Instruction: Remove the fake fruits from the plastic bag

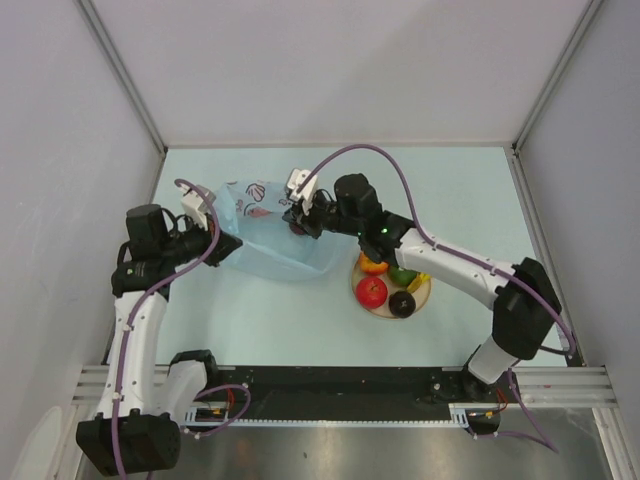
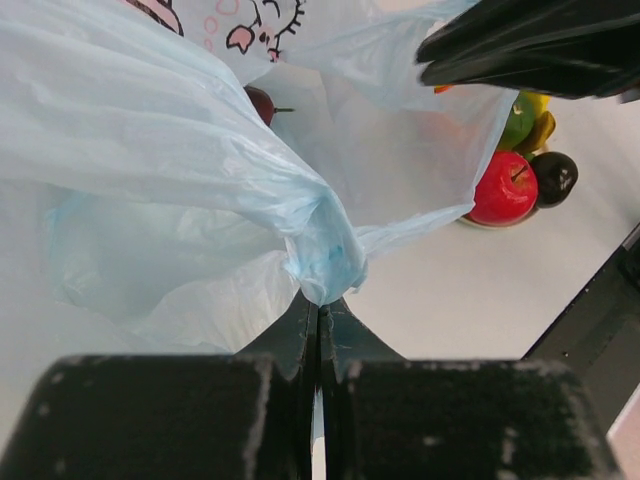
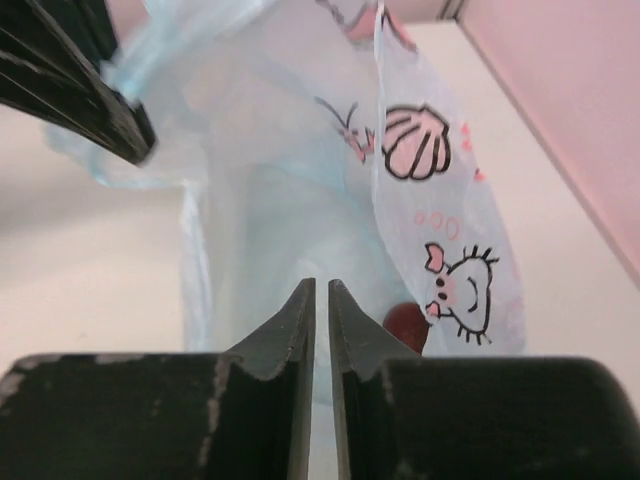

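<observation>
Top view: plastic bag [image 1: 275,250] lies mid-table between the arms. Left gripper [image 1: 207,213] is at its left edge, right gripper [image 1: 298,218] at its mouth. Tan plate [image 1: 424,296], just right of the bag, carries red apple [image 1: 372,291], dark fruit [image 1: 402,304] and green fruit [image 1: 402,275].

Left wrist: jaws clamped on a bunched fold of bag. Maroon fruit [image 2: 260,103] sits inside the bag.

Right wrist: jaws nearly together, thin slit between. Cannot tell if they pinch film. Maroon fruit lies to the right of the tips, well below them.
</observation>
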Robot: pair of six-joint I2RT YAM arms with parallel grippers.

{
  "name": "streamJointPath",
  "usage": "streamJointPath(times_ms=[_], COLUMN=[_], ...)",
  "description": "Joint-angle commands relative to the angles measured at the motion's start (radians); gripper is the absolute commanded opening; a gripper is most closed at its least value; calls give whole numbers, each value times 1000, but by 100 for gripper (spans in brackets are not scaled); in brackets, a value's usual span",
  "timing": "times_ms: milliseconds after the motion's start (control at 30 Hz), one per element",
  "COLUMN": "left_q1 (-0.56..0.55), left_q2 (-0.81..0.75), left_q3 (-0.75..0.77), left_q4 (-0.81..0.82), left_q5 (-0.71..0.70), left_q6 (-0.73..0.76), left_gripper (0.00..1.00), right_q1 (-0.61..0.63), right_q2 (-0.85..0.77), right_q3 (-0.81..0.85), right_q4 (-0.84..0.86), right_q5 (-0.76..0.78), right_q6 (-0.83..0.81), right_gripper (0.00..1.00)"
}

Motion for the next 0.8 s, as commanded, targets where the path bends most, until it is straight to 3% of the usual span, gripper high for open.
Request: streamJointPath(times_ms=[0, 100, 333, 400, 433, 533, 767], left_q1=[-9, -8, -11, -11, -11, -11, -11], left_q2=[-4, -17, -69, -92, -98, -109, -109], left_q3=[-10, 9, 128, 144, 145, 147, 122], left_q4=[55, 28, -156, -187, -192, -199, -241], left_q5=[14, 39, 29, 28, 26, 32, 63], left_q6=[-32, -37, 71, 86, 88, 85, 120], left_gripper=[0, 0, 0, 0, 0, 0, 0], right_q1=[13, 24, 49, 23, 15, -26, -89], right_q2=[-44, -12, 152, 220, 244, 324, 493], right_q3=[31, 30, 56, 88, 97, 137, 263], right_q4=[-87, -88, -2, 8, 15, 31, 37], right_q5=[-60, -63, 38, 59, 96, 157, 178], right_q6=[-12, -57, -152, -134, -129, -118, -134], right_gripper=[25, 31, 34, 43, 58, 75, 85])
